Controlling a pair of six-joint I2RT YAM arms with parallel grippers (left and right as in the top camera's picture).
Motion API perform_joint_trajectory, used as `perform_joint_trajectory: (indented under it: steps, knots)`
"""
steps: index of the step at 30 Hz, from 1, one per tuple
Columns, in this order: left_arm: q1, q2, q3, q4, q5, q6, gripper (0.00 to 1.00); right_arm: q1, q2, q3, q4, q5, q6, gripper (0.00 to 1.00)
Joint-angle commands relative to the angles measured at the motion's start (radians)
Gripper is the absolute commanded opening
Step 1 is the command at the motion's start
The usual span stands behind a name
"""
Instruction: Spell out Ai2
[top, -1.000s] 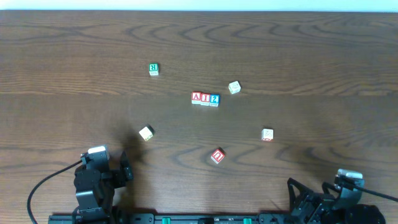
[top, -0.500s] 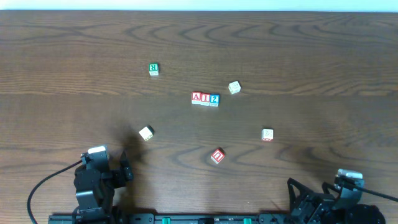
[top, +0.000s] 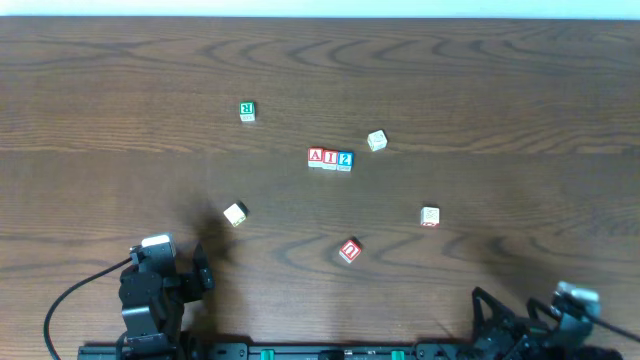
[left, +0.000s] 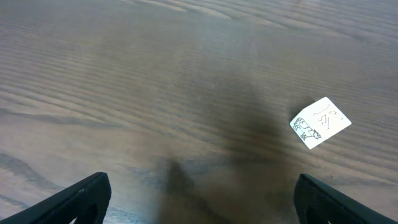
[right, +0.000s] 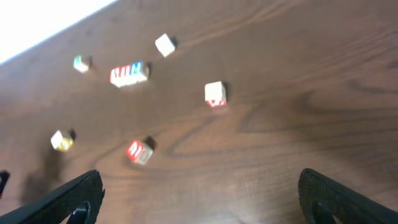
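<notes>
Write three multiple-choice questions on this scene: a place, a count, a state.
1. Overhead, where is the green R cube from the Ai2 row?
A. upper left
B. lower right
C. touching it
2. How many cubes lie on the table?
A. five
B. eight
C. eleven
3. The left gripper is:
A. shut on a cube
B. shut, empty
C. open, empty
Answers: 1 A, it lies apart, up-left; 2 B, three in the row, five scattered; 3 C, its jaws stand wide apart, nothing between.
</notes>
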Motion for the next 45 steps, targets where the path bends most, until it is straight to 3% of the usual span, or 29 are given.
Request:
perform_joint_trajectory:
  steps: [1,8,19,33,45]
  knots:
    - [0.0,-0.008,-0.011,-0.005,0.0,0.004,0.96,-0.044,-0.056,0.001,-0.002,0.006,0.013,0.99]
    - [0.0,-0.008,-0.011,-0.005,0.0,0.004,0.95,-0.13,-0.076,-0.001,0.1,0.026,0.007,0.99]
    - [0.0,-0.008,-0.011,-0.005,0.0,0.004,0.95,-0.192,-0.093,-0.26,0.381,0.018,-0.339,0.99]
    - [0.0,-0.008,-0.011,-0.005,0.0,0.003,0.95,-0.191,-0.093,-0.638,0.503,0.014,-0.346,0.99]
    - [0.0,-0.008,-0.011,-0.005,0.0,0.004,0.95,-0.172,-0.094,-0.698,0.546,0.006,-0.346,0.99]
